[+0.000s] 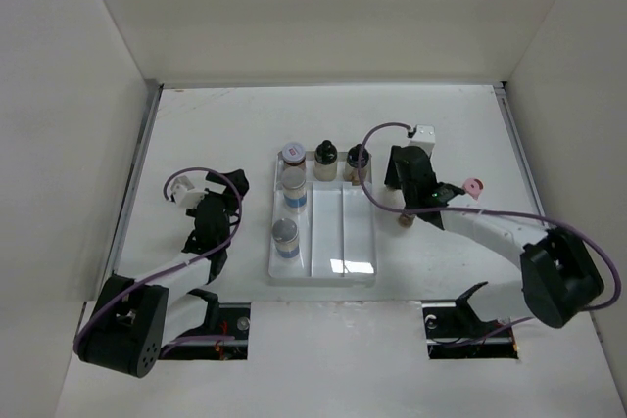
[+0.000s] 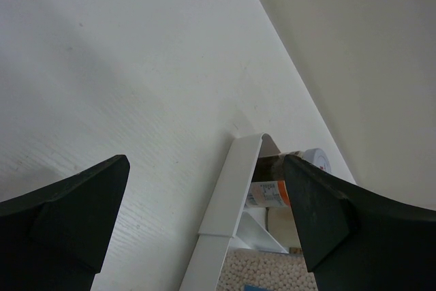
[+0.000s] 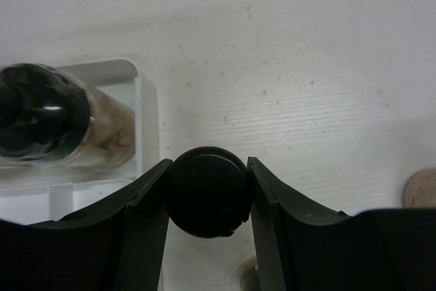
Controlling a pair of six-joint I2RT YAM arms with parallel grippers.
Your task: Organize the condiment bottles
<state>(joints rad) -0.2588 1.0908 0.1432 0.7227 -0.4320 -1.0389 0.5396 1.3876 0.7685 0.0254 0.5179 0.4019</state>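
Note:
The clear divided tray point(image 1: 355, 247) holds two silver-capped jars with blue-white labels and a white-lidded jar with a red label in its left lane point(image 1: 285, 234) and two black-capped bottles at the far end point(image 1: 325, 158). My right gripper point(image 1: 404, 183) hangs just right of the tray's far right corner. In the right wrist view it point(image 3: 208, 165) is shut on the black cap of a bottle point(image 3: 208, 195); the bottle's body is hidden beneath. A black-capped bottle with brown contents point(image 3: 41, 122) stands in the tray beside it. My left gripper point(image 1: 233, 198) is open and empty left of the tray point(image 2: 231, 195).
A pink-capped bottle point(image 1: 473, 186) stands on the table right of the right gripper. A small beige item point(image 1: 403, 220) lies near the tray's right wall. White walls enclose the table on three sides.

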